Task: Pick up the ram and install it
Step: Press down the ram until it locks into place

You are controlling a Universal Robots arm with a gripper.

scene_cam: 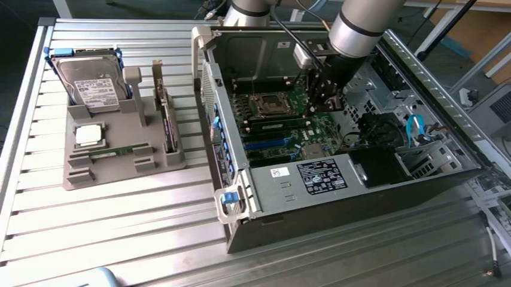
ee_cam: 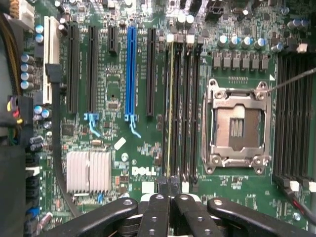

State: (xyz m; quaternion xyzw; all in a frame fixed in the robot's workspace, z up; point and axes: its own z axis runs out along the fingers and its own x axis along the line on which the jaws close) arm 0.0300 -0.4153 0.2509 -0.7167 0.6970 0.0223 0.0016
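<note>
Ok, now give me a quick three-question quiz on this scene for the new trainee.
1. True or false: the hard drive sits inside the computer case.
2. Where is the gripper? A) over the gray tray; B) inside the case, above the motherboard; C) over the bare table.
3. One long expansion slot stands out from the black ones beside it. What colour is it?

Key
1. False: it lies on the tray, outside the case.
2. B, close to the memory slots, jaws shut.
3. Blue.
</note>
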